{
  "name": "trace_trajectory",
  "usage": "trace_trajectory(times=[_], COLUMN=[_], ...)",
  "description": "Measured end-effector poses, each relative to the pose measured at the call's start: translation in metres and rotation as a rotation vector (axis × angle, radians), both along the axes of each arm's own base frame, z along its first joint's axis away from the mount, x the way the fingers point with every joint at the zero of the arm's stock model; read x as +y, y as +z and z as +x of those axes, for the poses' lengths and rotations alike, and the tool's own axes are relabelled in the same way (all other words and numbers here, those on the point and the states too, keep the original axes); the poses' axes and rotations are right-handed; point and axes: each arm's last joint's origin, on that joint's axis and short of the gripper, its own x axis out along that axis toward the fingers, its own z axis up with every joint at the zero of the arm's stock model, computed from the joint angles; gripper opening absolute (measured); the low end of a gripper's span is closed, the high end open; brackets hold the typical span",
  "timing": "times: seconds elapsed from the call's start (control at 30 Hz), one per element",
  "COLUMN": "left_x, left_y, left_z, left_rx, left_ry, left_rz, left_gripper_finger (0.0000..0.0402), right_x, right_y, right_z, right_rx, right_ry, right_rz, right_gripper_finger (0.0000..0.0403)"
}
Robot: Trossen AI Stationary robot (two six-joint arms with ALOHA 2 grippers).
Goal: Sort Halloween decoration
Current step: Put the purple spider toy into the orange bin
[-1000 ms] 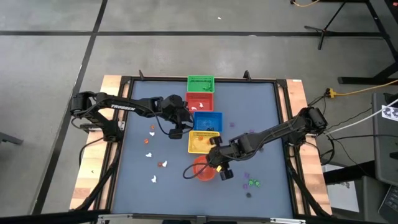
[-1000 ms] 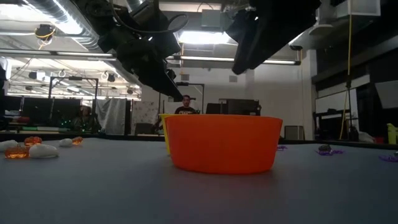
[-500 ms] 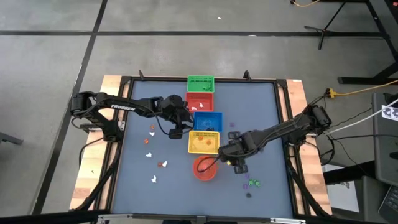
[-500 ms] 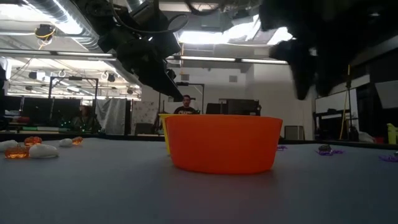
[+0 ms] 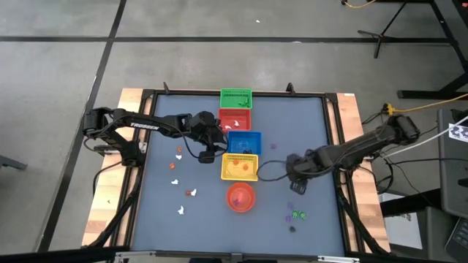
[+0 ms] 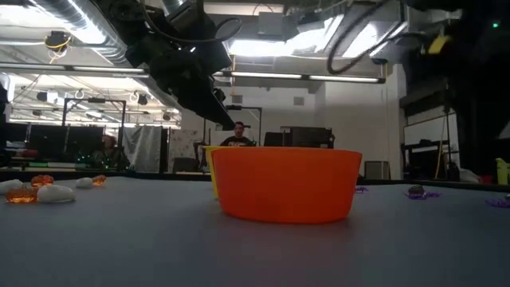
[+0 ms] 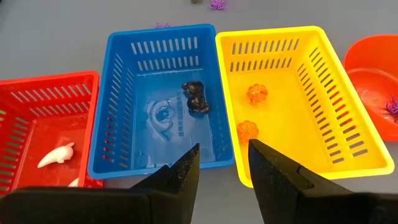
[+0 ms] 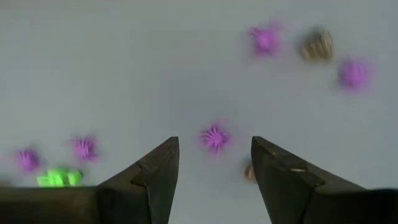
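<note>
In the right wrist view the purple trinkets (image 8: 214, 137) on the counter (image 8: 124, 74) are somewhat blurred, but their spiky shapes can still be told, and a brownish piece (image 8: 250, 172) is half hidden behind a finger. In the left wrist view the red basket (image 7: 43, 134) and the orange bowl (image 7: 376, 68) are cut off at the edges. A second white piece (image 7: 73, 183) there shows only its tip.

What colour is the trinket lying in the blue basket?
Black or very dark: the trinket lies in the blue basket, clearest in the left wrist view.
</note>
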Motion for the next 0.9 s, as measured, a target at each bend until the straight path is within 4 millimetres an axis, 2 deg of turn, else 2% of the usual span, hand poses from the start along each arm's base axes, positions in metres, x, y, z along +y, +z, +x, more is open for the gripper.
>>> trace_trajectory(times=[0.13,0.33,0.5,0.9], left_x=[0.0,0.0,0.0,0.0], left_y=[0.0,0.0,0.0,0.0], left_z=[0.0,0.0,0.0,0.0], left_rx=[0.001,0.001,0.001,0.001], left_ry=[0.0,0.001,0.0,0.0], left_rz=[0.0,0.0,0.0,0.0], left_gripper_finger=[0.0121,0.0121,0.0121,0.0121], right_x=[-0.003,-0.003,0.0,0.002], right_y=[-0.011,-0.033,-0.04,-0.058], right_z=[-0.006,-0.008,-0.005,0.0], right_rx=[-0.02,0.027,0.047,0.134], right_ry=[-0.243,-0.346,-0.405,-0.429], right_rz=[0.023,0.049,0.095,0.043], right_gripper_finger=[0.02,0.02,0.02,0.02])
